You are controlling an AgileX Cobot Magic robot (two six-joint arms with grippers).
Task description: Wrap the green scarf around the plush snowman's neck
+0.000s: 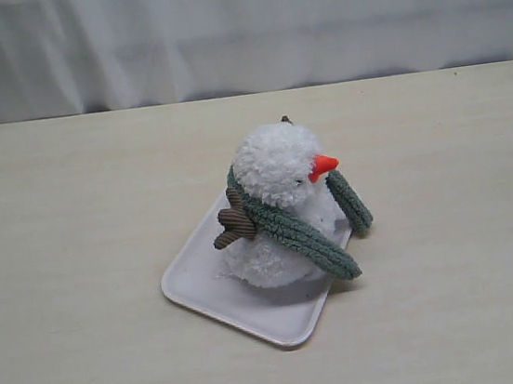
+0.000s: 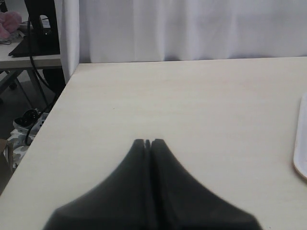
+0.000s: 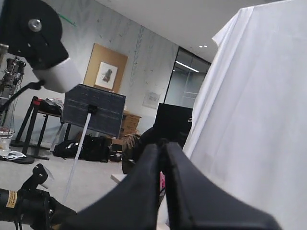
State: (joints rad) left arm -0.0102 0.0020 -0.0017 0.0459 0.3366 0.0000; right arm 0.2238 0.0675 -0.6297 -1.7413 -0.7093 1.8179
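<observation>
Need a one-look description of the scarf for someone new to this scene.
On the pale wooden table lies a white tray with a fluffy white snowman sitting on it. The scarf is the ribbed knit strip draped round the snowman, both ends hanging on the side of the orange nose. It is the only grey-green thing there.

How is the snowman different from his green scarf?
The snowman is white and fluffy; the scarf is dull green and ribbed. The snowman is round and plump; the scarf is long and narrow. The snowman sits on the white tray; the scarf is draped around him, both ends hanging down. Both look soft, like cuddly fabric.
</observation>
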